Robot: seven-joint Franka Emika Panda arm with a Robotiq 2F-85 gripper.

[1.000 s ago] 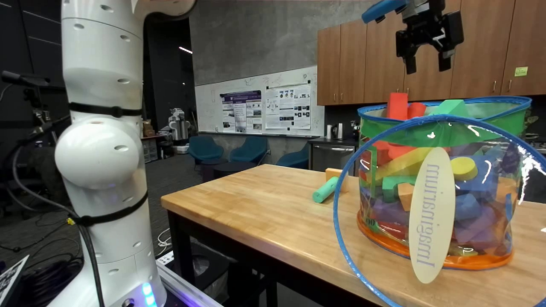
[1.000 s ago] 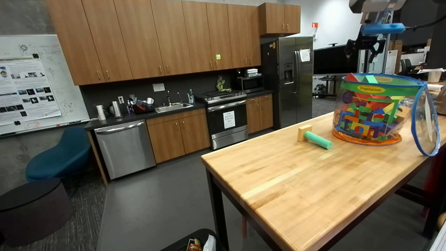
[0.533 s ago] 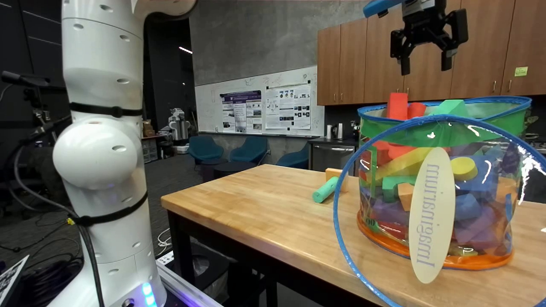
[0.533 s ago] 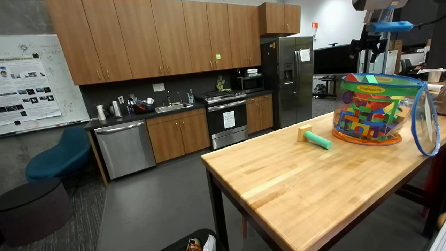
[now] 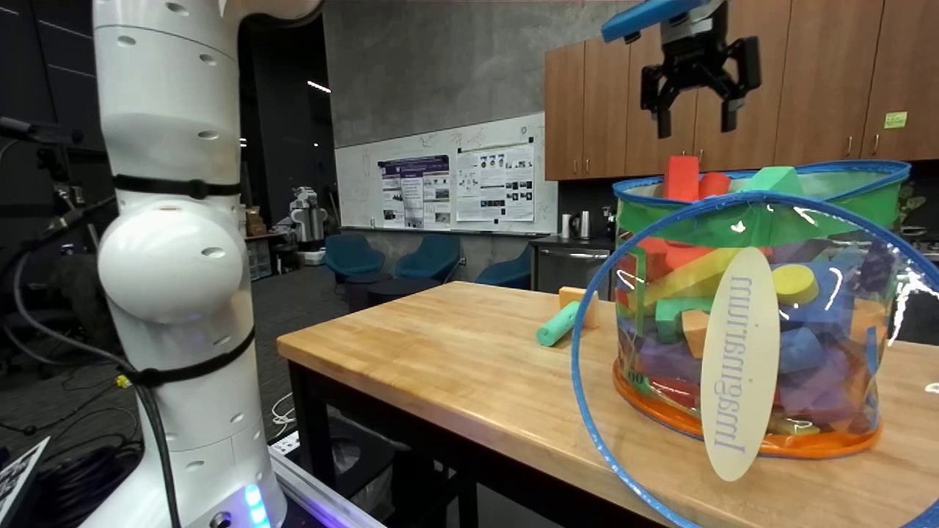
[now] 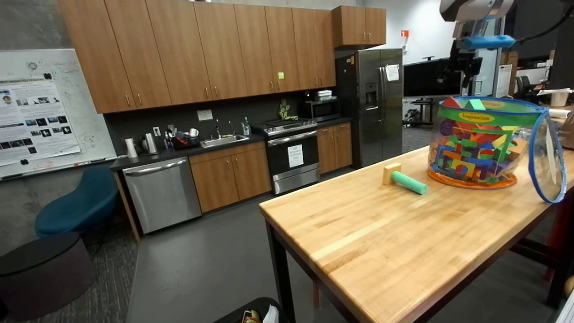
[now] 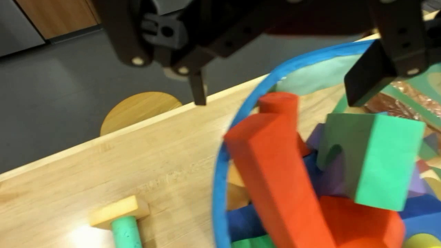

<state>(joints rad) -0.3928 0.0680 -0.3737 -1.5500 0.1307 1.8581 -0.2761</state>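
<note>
red block (image 7: 275,172) and green block (image 7: 389,162) stick out from the transparent container (image 6: 515,119), which stands on the surface (image 6: 350,233). above them hangs the gripper (image 5: 696,123) — spread wide, holding nothing. the step seems to be positioning; a next move would call for careful, aligned lowering.

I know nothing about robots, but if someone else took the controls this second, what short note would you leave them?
Jaws: open and empty, hanging above the tub, touching nothing.
In the tub: a red block poking above the blue rim, a green block near it, and other blocks around them.
Done: the lid hangs open at the tub's side; nothing is gripped.
Left outside: a green cylinder beside a tan block, both on the table.
</note>
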